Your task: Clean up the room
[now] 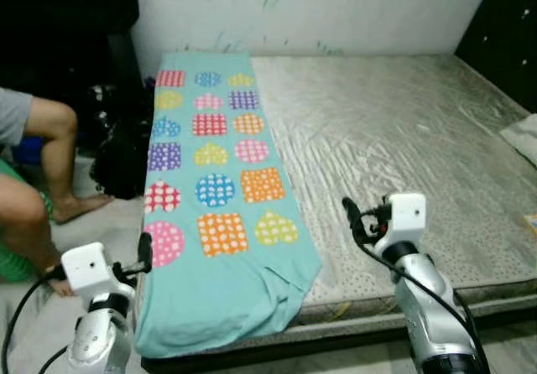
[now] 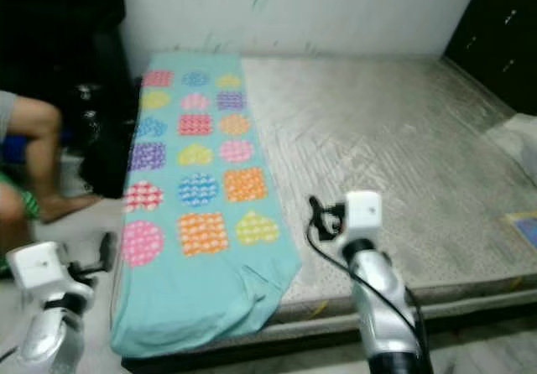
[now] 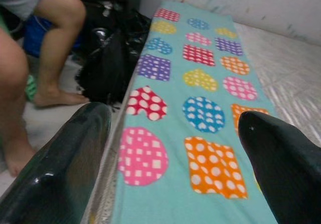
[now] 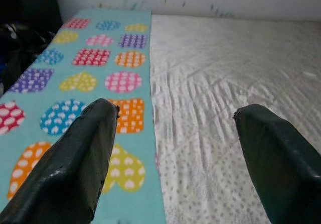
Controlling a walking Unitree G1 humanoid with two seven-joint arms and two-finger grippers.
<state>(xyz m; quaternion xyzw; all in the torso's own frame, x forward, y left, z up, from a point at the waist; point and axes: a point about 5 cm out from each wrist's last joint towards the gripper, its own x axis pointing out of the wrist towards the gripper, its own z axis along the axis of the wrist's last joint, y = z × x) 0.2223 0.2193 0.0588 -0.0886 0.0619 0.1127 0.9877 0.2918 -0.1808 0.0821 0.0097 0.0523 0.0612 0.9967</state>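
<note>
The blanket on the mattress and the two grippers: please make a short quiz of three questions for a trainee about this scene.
1. True or false: the turquoise blanket with coloured hearts and squares covers the whole mattress.
2. Multiple choice: the fingers of the left gripper are A) shut on the blanket, B) open and holding nothing, C) shut on a black bag.
3. Short answer: what lies on the floor between the person's leg and the mattress?

Key
1. False: it lies as a strip along the robot's left side, with its near end hanging over the edge.
2. B. The right gripper is open as well.
3. A black bag.
</note>
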